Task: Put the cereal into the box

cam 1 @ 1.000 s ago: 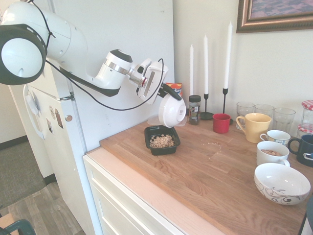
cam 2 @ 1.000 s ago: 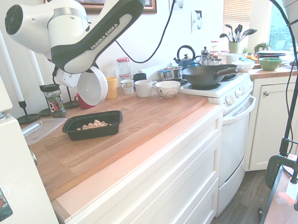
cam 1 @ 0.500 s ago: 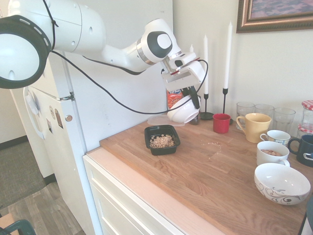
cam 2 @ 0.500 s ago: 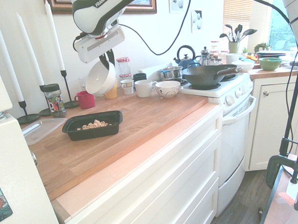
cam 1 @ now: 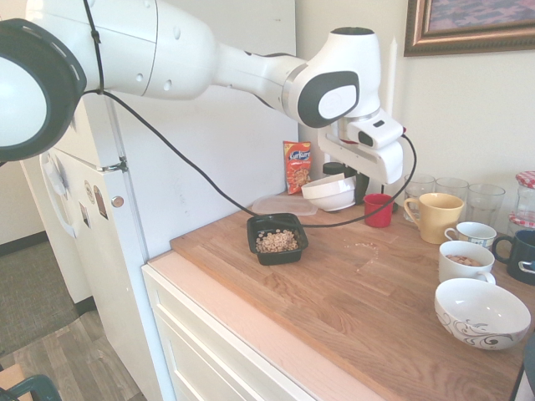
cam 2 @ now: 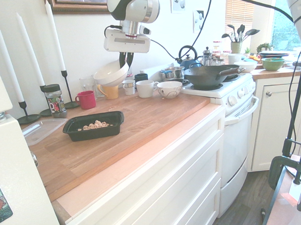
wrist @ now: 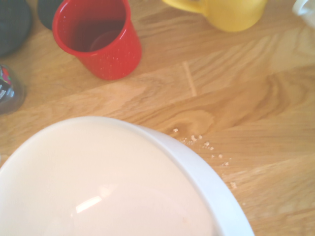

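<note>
Little here can be read. The orange snack bag (cam 1: pixel 297 166), standing against the wall just behind the black tray (cam 1: pixel 277 238), carries a white logo, but its letters are too small to make out. The spice jar (cam 2: pixel 54 101) near that tray has a label, also illegible.

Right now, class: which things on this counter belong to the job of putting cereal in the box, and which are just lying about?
Job: cereal, black box, white bowl held by the gripper.

Lying about: red cup, yellow mug, candles, orange snack bag, patterned bowl.
</note>
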You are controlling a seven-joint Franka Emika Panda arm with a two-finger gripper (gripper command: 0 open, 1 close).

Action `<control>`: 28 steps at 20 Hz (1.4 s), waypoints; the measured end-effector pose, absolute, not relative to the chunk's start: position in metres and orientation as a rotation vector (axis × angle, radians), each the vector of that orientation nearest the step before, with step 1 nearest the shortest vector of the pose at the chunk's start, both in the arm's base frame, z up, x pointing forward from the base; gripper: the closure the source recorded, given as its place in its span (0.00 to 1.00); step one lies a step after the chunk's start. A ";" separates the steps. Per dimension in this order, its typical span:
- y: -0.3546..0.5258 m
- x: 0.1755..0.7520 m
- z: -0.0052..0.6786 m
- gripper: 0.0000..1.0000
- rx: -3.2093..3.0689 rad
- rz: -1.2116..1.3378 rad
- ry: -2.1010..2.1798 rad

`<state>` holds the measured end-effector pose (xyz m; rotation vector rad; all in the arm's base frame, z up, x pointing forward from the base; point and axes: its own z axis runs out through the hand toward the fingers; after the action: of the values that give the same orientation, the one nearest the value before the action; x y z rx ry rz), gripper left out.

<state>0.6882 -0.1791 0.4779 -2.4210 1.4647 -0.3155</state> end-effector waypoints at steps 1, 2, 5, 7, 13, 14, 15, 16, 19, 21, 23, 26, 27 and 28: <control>-0.190 0.684 0.473 1.00 -2.401 -0.302 1.468; -0.203 0.679 0.467 1.00 -2.385 -0.293 1.478; -0.245 0.663 0.445 1.00 -2.342 -0.276 1.525; -0.267 0.657 0.427 1.00 -2.318 -0.261 1.548; -0.296 0.653 0.373 1.00 -2.231 -0.211 1.537; -0.298 0.653 0.367 1.00 -2.230 -0.204 1.538; -0.298 0.654 0.361 1.00 -2.231 -0.195 1.538; -0.297 0.654 0.355 1.00 -2.232 -0.187 1.536; -0.292 0.658 0.342 1.00 -2.241 -0.173 1.529; -0.289 0.660 0.336 1.00 -2.247 -0.172 1.528; -0.287 0.662 0.331 1.00 -2.250 -0.167 1.528; -0.286 0.662 0.326 1.00 -2.251 -0.162 1.531; -0.286 0.662 0.325 1.00 -2.250 -0.162 1.532; -0.286 0.662 0.324 1.00 -2.249 -0.161 1.533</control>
<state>0.6622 -0.2864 0.3241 -2.2492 1.5328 -0.1612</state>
